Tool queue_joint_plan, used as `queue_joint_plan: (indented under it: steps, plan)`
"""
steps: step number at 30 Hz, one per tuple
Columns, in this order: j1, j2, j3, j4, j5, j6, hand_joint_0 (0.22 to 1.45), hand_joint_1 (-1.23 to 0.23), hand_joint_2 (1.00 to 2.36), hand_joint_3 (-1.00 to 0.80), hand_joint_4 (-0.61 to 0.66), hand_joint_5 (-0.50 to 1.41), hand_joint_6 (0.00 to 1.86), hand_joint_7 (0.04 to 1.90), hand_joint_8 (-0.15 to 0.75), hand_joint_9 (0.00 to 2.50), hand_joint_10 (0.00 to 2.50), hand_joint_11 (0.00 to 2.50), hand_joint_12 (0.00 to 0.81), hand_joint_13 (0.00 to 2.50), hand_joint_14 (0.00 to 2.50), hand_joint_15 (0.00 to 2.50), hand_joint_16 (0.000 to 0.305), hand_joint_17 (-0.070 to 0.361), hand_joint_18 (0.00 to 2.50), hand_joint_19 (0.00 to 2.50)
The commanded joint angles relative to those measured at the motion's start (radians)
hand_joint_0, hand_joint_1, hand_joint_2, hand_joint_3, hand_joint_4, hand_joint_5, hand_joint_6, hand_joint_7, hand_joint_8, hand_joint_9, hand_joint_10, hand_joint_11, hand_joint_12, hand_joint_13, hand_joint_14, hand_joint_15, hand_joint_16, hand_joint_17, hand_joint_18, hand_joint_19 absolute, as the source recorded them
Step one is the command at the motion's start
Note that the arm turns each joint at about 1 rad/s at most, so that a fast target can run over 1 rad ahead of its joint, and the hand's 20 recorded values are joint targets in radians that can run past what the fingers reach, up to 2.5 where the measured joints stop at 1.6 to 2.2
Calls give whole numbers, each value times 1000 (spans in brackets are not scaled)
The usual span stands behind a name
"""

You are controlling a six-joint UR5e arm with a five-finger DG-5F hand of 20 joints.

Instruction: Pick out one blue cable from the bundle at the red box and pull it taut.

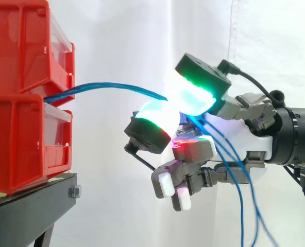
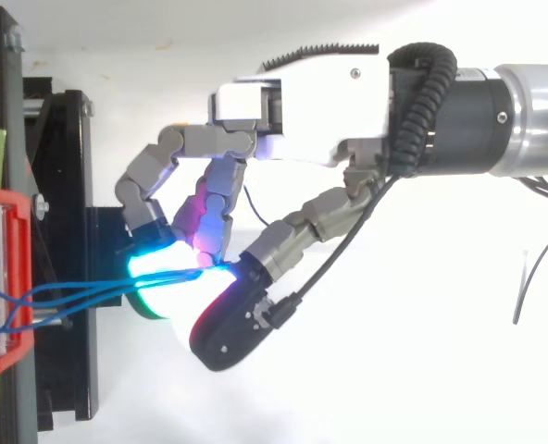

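Altogether, two red bins (image 1: 19,141) are seen stacked one on the other at the front edge of a black stand (image 1: 34,208), before a white curtain (image 1: 116,41). The blue cables (image 1: 116,86) are led out from the seam between the two bins; about three strands can be counted at the bin front in the top view (image 2: 80,294). One hand (image 1: 258,140) is reached in from the right, and two of its fingertips (image 1: 193,98), lit green and cyan, are closed together on the blue cables as a pinch, with more than one strand seemingly caught. The other fingers are bent beneath the palm. From bin to pinch the strands are carried in a shallow arch rather than a straight line, and past the pinch about three loose lengths are left hanging down. The gap between the bin fronts and the hand is crossed by the cables alone, and open room is left under the hand.
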Motion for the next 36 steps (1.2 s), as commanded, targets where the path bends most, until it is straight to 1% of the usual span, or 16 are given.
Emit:
queue_joint_plan:
  steps: [1, 4, 6, 7, 10, 13, 15, 16, 18, 19, 23, 25, 28, 33, 35, 36]
  plan:
    - [0, 0, 0, -1, 0, 0, 639, -888, 1000, -500, -4, -107, 926, 1142, 282, 1278, 31, 913, 334, 916, 25, 583, 47, 106, 885, 618]
    - [-1, 0, 0, 0, 0, 0, 580, -865, 1000, -500, 61, -107, 920, 1085, 284, 1281, 30, 906, 344, 915, 23, 591, 48, 109, 888, 624]
    - [-1, 0, 0, 0, 0, 0, 513, -832, 1000, -500, 104, -109, 915, 990, 291, 1267, 29, 900, 359, 918, 24, 582, 52, 116, 896, 614]
    - [-1, 0, 0, 0, 0, 0, 478, -807, 1000, -500, 107, -112, 918, 946, 299, 1271, 27, 908, 372, 922, 22, 587, 54, 122, 916, 612]
    - [-1, 0, 0, 0, -1, 0, 443, -756, 1000, -500, 113, -116, 919, 890, 311, 1273, 26, 888, 389, 923, 21, 580, 58, 130, 916, 611]
    - [-1, 0, 0, 0, -1, 0, 430, -724, 1000, -500, 120, -120, 918, 859, 313, 1269, 26, 889, 394, 926, 22, 574, 59, 134, 929, 611]
    - [-1, 0, 0, 0, -1, 0, 428, -647, 1000, -500, 118, -123, 916, 830, 315, 1263, 27, 882, 398, 922, 21, 573, 60, 134, 929, 608]
    - [-1, 0, 0, 0, -1, 0, 443, -572, 1000, -500, 110, -123, 914, 817, 313, 1260, 26, 878, 390, 918, 20, 580, 59, 133, 916, 616]
    - [-1, 0, 0, -1, -1, 0, 480, -487, 1000, -500, 77, -124, 907, 849, 299, 1256, 24, 879, 378, 907, 21, 582, 55, 124, 887, 641]
    - [-1, 0, 0, 0, -1, 0, 538, -472, 1000, -500, 34, -127, 906, 878, 275, 1240, 28, 893, 362, 898, 23, 588, 51, 115, 853, 663]
    - [-1, 0, 0, 0, -1, 0, 597, -539, 1000, -500, -11, -126, 916, 887, 269, 1231, 29, 909, 346, 897, 24, 599, 49, 109, 851, 685]
    - [-1, 0, 2, 0, -1, 0, 614, -623, 1008, -411, 7, -123, 925, 902, 274, 1232, 28, 901, 344, 911, 24, 603, 49, 110, 874, 677]
    - [-1, 0, 2, 0, -1, 0, 607, -670, 1016, -323, 28, -122, 930, 922, 277, 1248, 27, 916, 345, 922, 24, 606, 48, 109, 872, 678]
    - [-1, 0, 2, 0, -1, 0, 623, -757, 1018, -265, 34, -122, 938, 936, 280, 1242, 30, 928, 348, 929, 25, 610, 48, 109, 887, 675]
    - [-1, 0, 2, 0, -1, 0, 631, -783, 1019, -243, 22, -122, 940, 944, 282, 1242, 28, 919, 348, 930, 23, 611, 48, 109, 892, 674]
    - [-1, 0, 2, 0, -1, 0, 657, -824, 1020, -229, -3, -122, 942, 972, 283, 1246, 29, 916, 349, 933, 26, 600, 48, 109, 894, 668]
